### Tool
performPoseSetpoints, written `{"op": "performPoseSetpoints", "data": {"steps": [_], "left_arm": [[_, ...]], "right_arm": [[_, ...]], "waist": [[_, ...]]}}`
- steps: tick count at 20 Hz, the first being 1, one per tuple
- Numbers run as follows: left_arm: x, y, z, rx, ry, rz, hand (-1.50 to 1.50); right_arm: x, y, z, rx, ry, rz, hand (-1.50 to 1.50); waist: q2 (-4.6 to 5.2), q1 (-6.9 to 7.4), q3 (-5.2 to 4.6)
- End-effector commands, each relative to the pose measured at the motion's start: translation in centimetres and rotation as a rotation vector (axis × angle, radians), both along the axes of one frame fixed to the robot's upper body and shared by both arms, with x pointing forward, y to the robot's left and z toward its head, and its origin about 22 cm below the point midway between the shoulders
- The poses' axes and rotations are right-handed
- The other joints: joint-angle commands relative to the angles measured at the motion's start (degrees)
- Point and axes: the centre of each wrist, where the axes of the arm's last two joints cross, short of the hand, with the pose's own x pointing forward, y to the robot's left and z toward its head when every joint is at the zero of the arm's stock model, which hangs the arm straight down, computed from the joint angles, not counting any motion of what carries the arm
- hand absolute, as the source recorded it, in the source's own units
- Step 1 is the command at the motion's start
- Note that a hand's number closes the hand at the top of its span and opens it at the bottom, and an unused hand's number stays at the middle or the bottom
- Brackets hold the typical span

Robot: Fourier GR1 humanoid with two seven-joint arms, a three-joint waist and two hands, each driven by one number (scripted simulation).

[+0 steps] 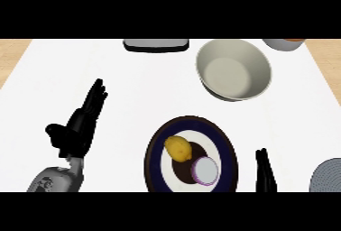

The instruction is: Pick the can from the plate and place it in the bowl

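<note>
A can (205,171) with a purple side and a pale top stands on the near right part of a dark-rimmed plate (154,153), next to a yellow lemon (178,148). The grey-white bowl (234,68) sits farther back and a little to the right, with nothing in it. My right hand (265,173) shows at the lower edge just right of the plate, fingers straight, open and apart from the can. At the left, my left hand (78,128) rests open with its fingers pointing up, holding nothing.
A flat dark tray (155,44) lies at the back edge left of the bowl. A cup (285,43) stands at the back right corner. A grey ribbed round object (328,176) sits at the right edge near my right hand.
</note>
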Motion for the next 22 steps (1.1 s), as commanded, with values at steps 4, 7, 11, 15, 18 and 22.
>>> {"op": "performPoseSetpoints", "data": {"steps": [4,7,11,15,18,22], "left_arm": [[0.3,0.5,-0.8,-0.008,0.018,-0.014,0.00],[0.6,-0.6,0.9,0.003,0.000,-0.013,0.00],[-0.5,-0.6,-0.5,-0.017,0.008,-0.012,0.00],[1.2,-0.9,-0.3,-0.010,0.002,-0.002,0.00],[0.6,1.3,-1.3,-0.006,0.005,-0.001,0.00],[0.6,0.0,-0.9,-0.011,0.019,-0.004,0.00]], "right_arm": [[0.6,2.1,1.7,0.078,0.252,-0.019,-1.50],[1.1,1.9,1.7,0.087,0.287,0.017,-1.50],[0.4,4.1,0.8,0.100,0.269,0.057,-1.50],[1.2,3.5,0.5,0.114,0.238,0.047,-1.50],[-0.2,2.3,0.2,0.175,0.184,0.050,-1.50],[-0.3,2.7,0.2,0.196,0.136,0.077,-1.50]], "waist": [[0.05,0.38,0.13],[-0.08,0.36,0.22],[-0.14,0.34,0.20],[-0.09,0.01,0.21],[-0.14,-0.19,0.23],[-0.17,-0.12,0.24]]}}
